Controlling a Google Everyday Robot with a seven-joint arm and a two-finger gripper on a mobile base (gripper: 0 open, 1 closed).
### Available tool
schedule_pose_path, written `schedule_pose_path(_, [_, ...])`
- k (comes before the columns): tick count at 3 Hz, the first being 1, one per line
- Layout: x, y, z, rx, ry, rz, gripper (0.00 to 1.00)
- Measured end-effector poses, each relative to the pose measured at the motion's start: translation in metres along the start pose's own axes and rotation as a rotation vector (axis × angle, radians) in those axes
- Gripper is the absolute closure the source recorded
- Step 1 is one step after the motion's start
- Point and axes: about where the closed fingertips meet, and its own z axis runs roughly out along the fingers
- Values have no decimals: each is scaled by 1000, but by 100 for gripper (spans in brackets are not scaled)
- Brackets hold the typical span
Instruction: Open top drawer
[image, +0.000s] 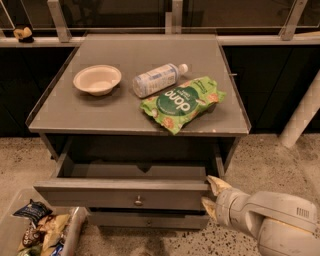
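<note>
One drawer pulled out, is that what we're looking at? (Desk)

Yes. The top drawer (100, 192) of a grey cabinet (75, 115) stands well out from under the top, its round knob (138, 201) at the centre of the front panel. (Photographer)

And the arm? (Desk)

The gripper (206, 190) sits low at right, at the right end of that drawer front. Its two pale fingers (218, 184) are closed, one by the panel's upper edge and one by its lower edge. I cannot tell whether they touch the wood. (Photographer)

What's on top? (Desk)

A pale bowl (97, 79) at left, a plastic bottle (157, 79) lying on its side near the middle, and a green snack bag (182, 102) just in front of the bottle. Below the open drawer, a slimmer drawer front (150, 220) is closed. A clear bin (75, 227) of snack packets stands on the speckled floor (270, 160) at lower left. (Photographer)
</note>
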Motion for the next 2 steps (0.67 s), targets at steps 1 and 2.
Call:
schedule_pose_path(1, [-1,4,-8,5,-15,13,100])
schedule_pose_path(2, [-3,3,-10,5,-15,13,100])
